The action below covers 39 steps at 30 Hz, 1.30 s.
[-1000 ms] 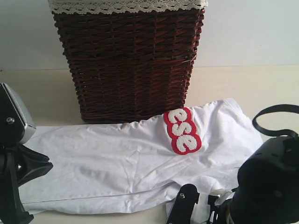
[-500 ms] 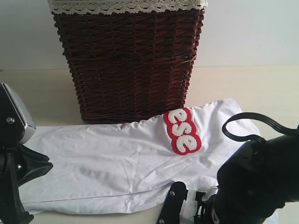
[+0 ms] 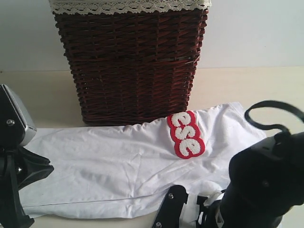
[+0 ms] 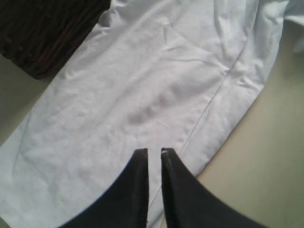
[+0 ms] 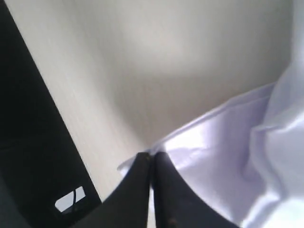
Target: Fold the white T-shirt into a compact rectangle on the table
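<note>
**T-shirt (image 3: pixel 118 166) half-folded on the bench (image 3: pixel 38 95)**
The T-shirt is laid out in front of the basket (image 3: pixel 130 61), apparently folded once lengthwise. Its near edge is clamped in the right pincer (image 5: pixel 151 159). The left pincer (image 4: pixel 154 154) is held nearly together above the cloth, empty. Crosswise folds are judged outstanding.

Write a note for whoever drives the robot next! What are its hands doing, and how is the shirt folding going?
Left gripper: fingers almost together, empty, above the white T-shirt.
Right gripper: shut on the shirt's near edge.
Shirt: spread out and wrinkled on the table, in front of the wicker basket.
Done: edge gripped.
Left: fold into a compact rectangle.
</note>
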Tool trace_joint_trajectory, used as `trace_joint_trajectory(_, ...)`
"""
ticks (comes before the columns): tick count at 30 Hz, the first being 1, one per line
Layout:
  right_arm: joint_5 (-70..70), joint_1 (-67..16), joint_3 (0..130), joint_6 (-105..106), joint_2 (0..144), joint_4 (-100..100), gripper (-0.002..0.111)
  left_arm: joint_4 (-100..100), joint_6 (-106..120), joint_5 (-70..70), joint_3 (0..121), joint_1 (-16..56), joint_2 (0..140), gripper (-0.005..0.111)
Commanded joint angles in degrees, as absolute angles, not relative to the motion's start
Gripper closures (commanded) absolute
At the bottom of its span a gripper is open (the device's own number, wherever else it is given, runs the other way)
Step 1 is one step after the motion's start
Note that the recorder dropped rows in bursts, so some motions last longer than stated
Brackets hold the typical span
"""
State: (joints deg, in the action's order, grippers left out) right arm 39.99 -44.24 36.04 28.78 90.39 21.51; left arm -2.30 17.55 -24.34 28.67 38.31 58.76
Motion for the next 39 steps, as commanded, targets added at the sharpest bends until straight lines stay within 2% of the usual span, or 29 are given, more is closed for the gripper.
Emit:
trace_joint_trajectory(1, 40.97, -44.34, 37.36, 21.5, 84.88, 12.62, 0.108, -1.72, 17.49, -24.46, 28.47, 38.68, 58.57, 0.094)
trace_joint_trajectory(10, 42.5, -44.22, 44.11, -8.05, 82.13, -18.4, 0.108, -1.72, 17.49, -24.46, 28.47, 38.68, 58.57, 0.094)
trace_joint_trajectory(17, 45.13, -43.49, 51.35, -18.61, 82.13, -33.8, 0.108, -1.72, 17.49, -24.46, 28.47, 38.68, 58.57, 0.094)
trace_joint_trajectory(24, 43.15, -35.5, 56.56, -23.61, 84.97, -42.67, 0.108, -1.72, 17.49, -24.46, 28.47, 38.68, 58.57, 0.094)
trace_joint_trajectory(30, 35.93, -29.38, 59.81, -25.74, 90.85, -46.65, 0.106, -1.72, 17.49, -24.46, 28.47, 38.68, 58.57, 0.094)
trace_joint_trajectory(33, 34.62, -28.21, 61.13, -26.18, 92.97, -47.05, 0.087, -1.61, 16.73, -24.46, 28.47, 38.68, 58.57, 0.094)
trace_joint_trajectory(37, 36.94, -28.01, 62.39, -31.19, 94.3, -51.48, 0.042, -1.61, 16.26, -24.46, 28.47, 38.68, 58.57, 0.094)
trace_joint_trajectory(38, 38.08, -28.01, 62.52, -33.38, 94.39, -52.52, 0.036, -1.61, 16.26, -24.46, 28.47, 38.68, 58.57, 0.094)
trace_joint_trajectory(39, 39.58, -28.01, 62.65, -35.2, 94.39, -52.48, 0.035, -1.61, 16.26, -24.46, 28.47, 38.68, 58.57, 0.094)
